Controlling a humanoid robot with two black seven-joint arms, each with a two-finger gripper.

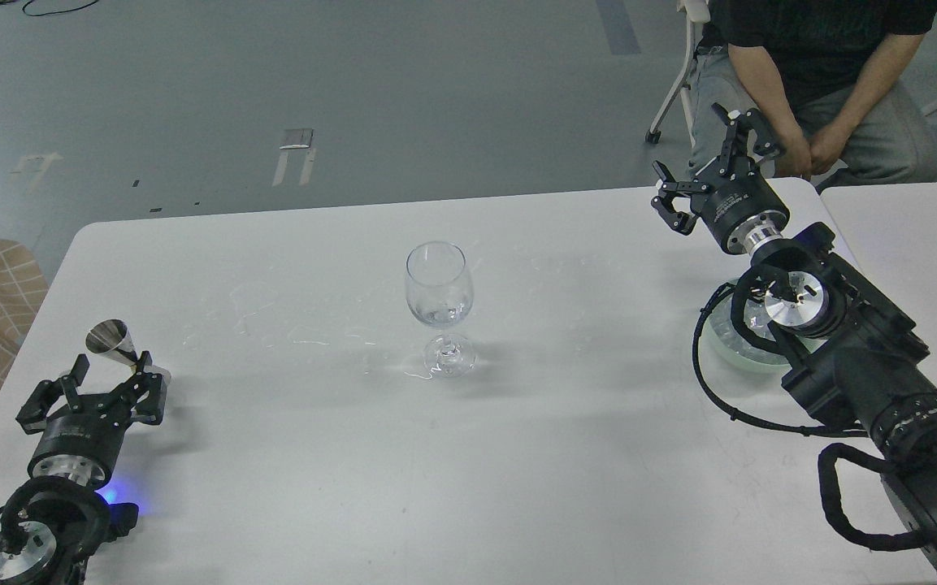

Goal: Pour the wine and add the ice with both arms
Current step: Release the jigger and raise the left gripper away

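clear rounded wine glass (439, 302) on smooth white surface (566, 455), shiny metal cone (113, 342) just beyond spread left fingers (78, 374), right fingers (667, 213) splayed, nothing grasped
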